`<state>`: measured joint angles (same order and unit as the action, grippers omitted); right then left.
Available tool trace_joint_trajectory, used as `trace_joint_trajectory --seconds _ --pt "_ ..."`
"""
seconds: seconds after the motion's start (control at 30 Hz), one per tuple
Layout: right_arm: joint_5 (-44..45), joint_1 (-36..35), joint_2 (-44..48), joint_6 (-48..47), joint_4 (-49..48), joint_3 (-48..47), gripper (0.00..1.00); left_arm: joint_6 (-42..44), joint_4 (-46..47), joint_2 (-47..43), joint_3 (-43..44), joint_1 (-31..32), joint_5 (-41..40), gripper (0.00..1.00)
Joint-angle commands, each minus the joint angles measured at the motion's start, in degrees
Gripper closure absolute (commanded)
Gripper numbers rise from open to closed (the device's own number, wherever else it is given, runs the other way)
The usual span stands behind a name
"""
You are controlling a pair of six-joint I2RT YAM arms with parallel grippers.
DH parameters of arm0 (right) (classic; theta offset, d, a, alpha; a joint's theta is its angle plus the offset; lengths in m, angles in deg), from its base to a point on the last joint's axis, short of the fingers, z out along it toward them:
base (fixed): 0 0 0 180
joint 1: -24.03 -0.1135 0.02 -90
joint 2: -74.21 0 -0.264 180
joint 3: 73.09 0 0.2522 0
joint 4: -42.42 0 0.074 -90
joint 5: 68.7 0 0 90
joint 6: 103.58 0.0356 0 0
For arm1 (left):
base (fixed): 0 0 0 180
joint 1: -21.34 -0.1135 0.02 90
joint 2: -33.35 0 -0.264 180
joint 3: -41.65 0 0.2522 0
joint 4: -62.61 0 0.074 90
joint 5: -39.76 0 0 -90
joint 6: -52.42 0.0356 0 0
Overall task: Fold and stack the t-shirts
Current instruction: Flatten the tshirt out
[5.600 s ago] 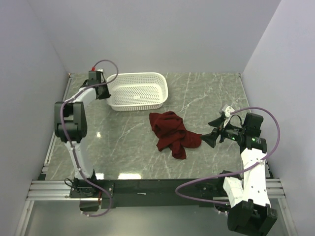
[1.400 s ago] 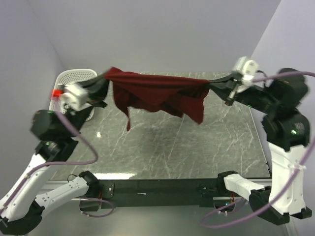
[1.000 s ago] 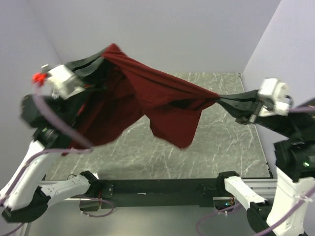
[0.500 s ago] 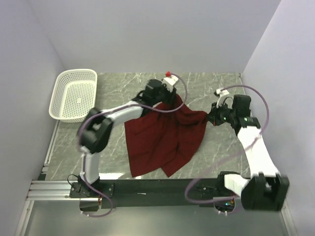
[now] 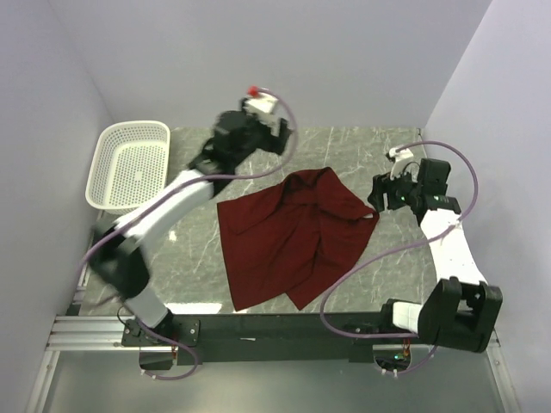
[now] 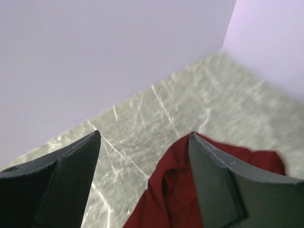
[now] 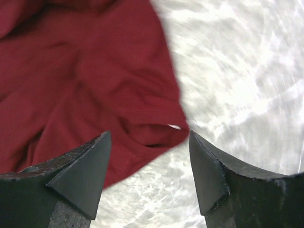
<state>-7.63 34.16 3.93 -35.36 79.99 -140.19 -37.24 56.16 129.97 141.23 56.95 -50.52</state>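
A white perforated basket (image 5: 102, 146) sits well to the left of the left claw (image 6: 145, 142). That claw hangs released and empty above the far edge of the maroon t-shirt (image 5: 288, 237). The shirt lies rumpled but spread out between the two claws. Its long axis runs from near-left to far-right, and one corner reaches just under the right claw (image 7: 149, 135), which is spread wide and grips nothing. The worktop (image 5: 396, 267) is grey marble-patterned, and plain pale walls (image 5: 344, 60) enclose it.
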Motion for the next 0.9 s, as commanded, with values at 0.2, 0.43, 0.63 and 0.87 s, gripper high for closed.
trace_joint_trajectory --seconds 0.2,0.43,0.63,0.87 --pt "-10.7 -14.8 -4.9 -22.6 12.1 -1.3 0.29 -11.4 -15.4 -31.1 -30.8 -2.7 5.7 0.21" --pt "12.6 -26.7 -12.9 -20.2 1.8 -10.0 0.28 -12.3 -21.0 -46.8 -40.3 -2.7 -5.5 0.20" --pt "14.6 -35.8 -20.0 -24.0 4.1 -15.5 0.29 -10.1 -26.1 -56.3 -42.3 -2.7 -14.5 0.05" --pt "13.6 -39.0 -35.2 -19.8 11.1 -30.0 0.43 -8.8 -25.7 -66.0 -47.7 -2.7 -18.9 0.03"
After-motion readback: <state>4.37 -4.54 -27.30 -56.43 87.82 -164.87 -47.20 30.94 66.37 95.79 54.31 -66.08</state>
